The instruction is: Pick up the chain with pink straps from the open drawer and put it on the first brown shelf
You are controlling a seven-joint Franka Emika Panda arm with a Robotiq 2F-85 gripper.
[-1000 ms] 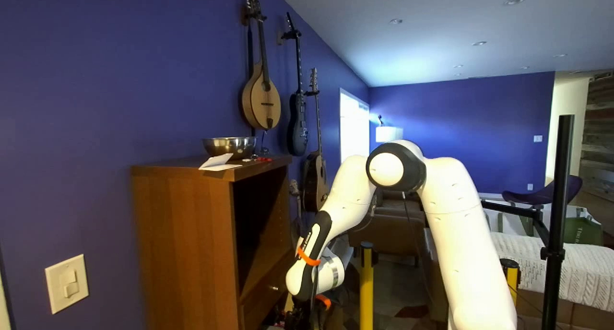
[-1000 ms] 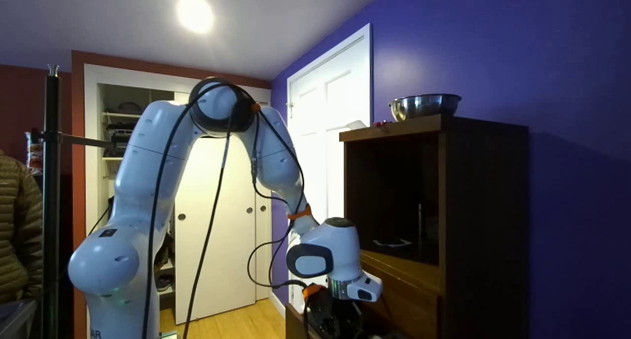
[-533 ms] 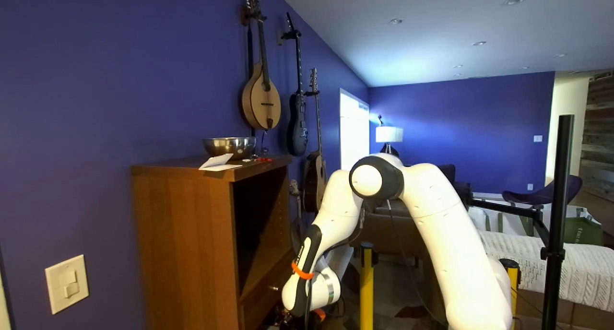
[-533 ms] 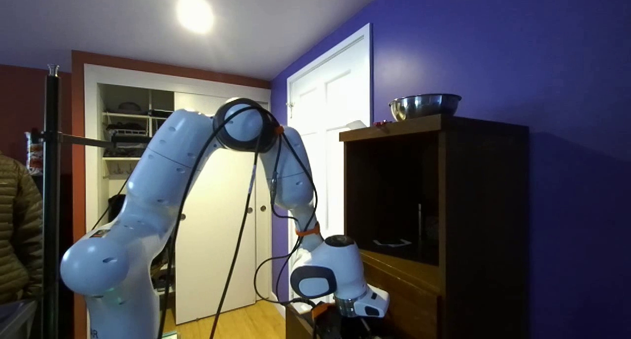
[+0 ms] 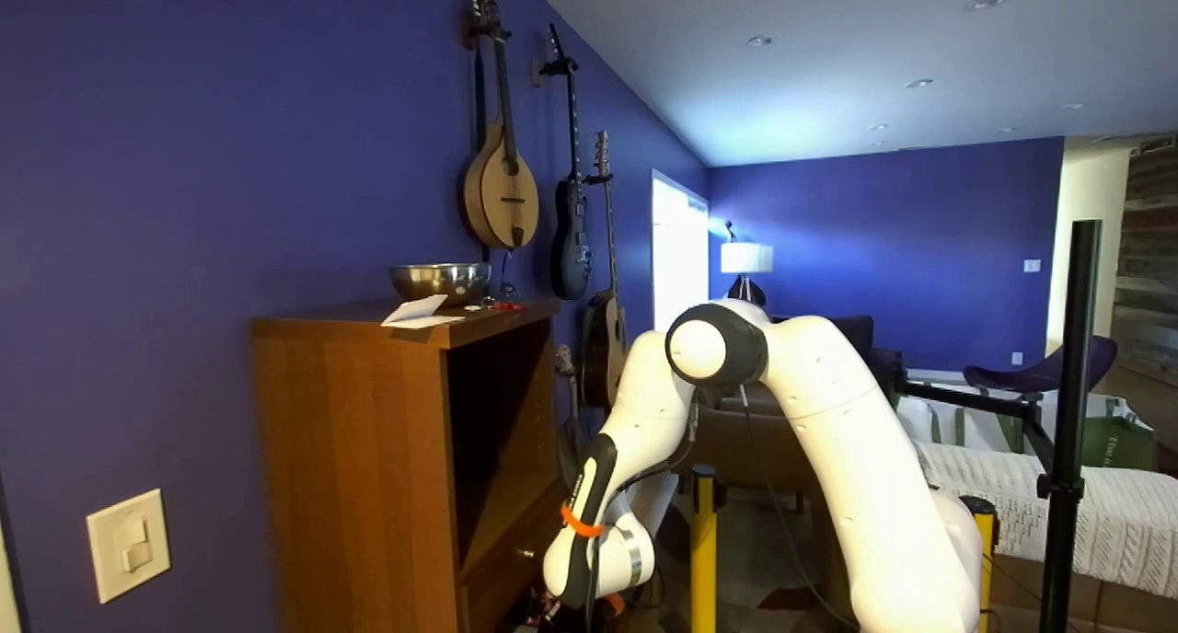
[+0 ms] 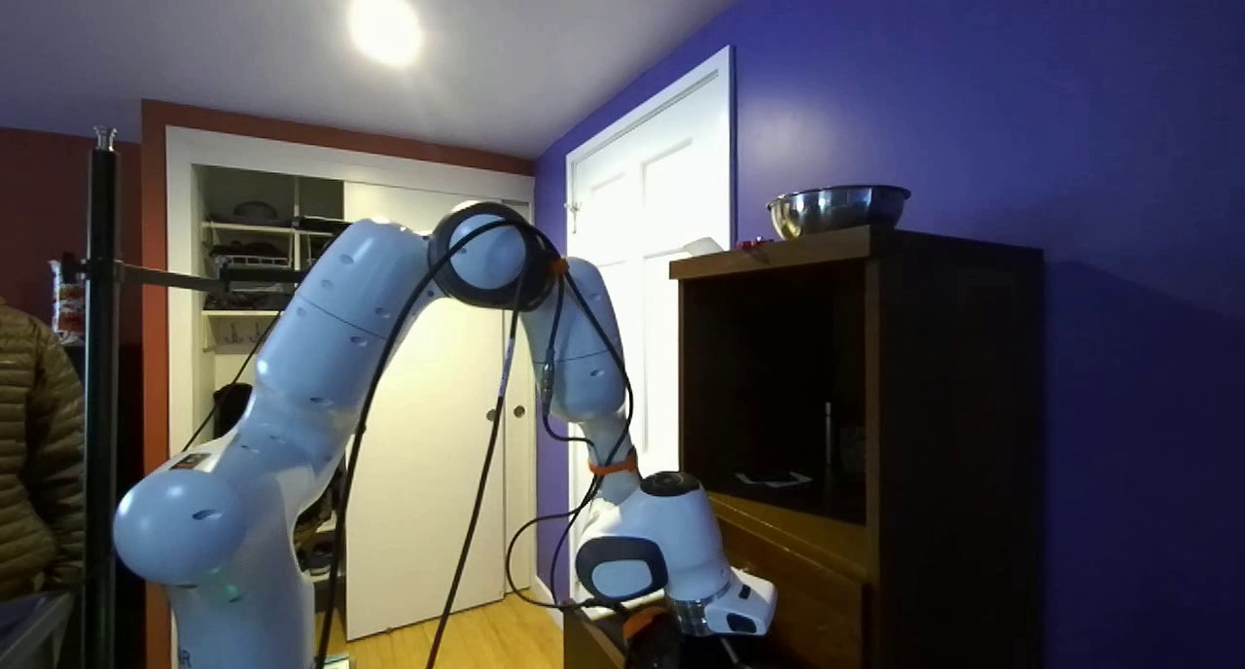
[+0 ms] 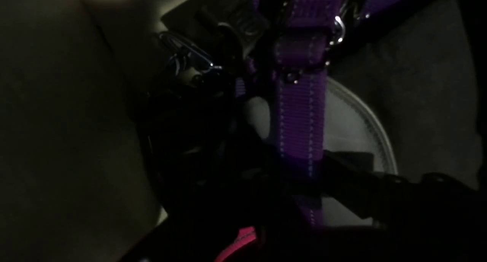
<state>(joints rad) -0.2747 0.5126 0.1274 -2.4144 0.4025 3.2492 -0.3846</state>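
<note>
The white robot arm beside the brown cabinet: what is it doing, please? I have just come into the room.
The robot arm reaches down into the open drawer of the brown cabinet, probably to take something with straps out of it. The wrist view shows a purple strap and, lower, a bit of pink band. It is too dark to tell whether anything is gripped. No strap can be seen on the first brown shelf, though it is dim in there.

In an exterior view you face a far lamp [image 5: 746,258], cabinet [image 5: 359,467] left; in an exterior view, a far door [image 6: 666,188], cabinet right. The arm [image 6: 331,329] shows in both exterior views; the wrist view peers closely into the drawer [image 7: 57,159].
</note>
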